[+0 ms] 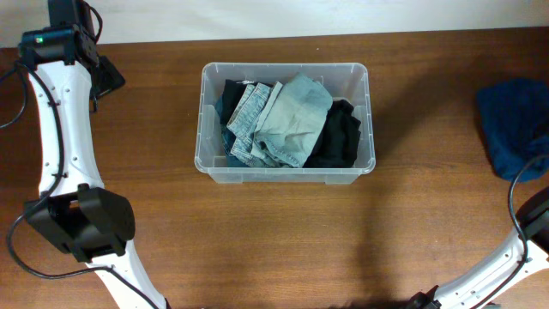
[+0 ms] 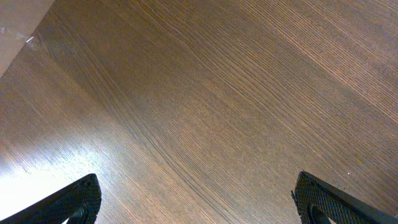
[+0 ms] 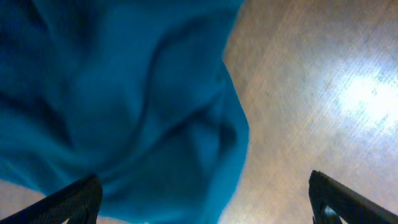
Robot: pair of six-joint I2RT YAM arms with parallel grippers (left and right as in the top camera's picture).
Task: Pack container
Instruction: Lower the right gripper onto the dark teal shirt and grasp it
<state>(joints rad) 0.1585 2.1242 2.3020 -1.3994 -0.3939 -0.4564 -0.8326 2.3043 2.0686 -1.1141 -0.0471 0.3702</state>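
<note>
The blue cloth (image 3: 124, 93) lies right under the wide-open, empty right pincer (image 3: 205, 199), the container (image 1: 283, 67) well to its left

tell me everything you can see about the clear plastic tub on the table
The container is a clear, colourless plastic tub, rectangular with rounded corners and a lipped rim. It stands upright and lidless on the wooden table, near the middle, toward the far edge. Inside lie folded clothes: light blue denim on top, a black garment at the right, dark fabric at the left. Nothing else touches it.
</note>
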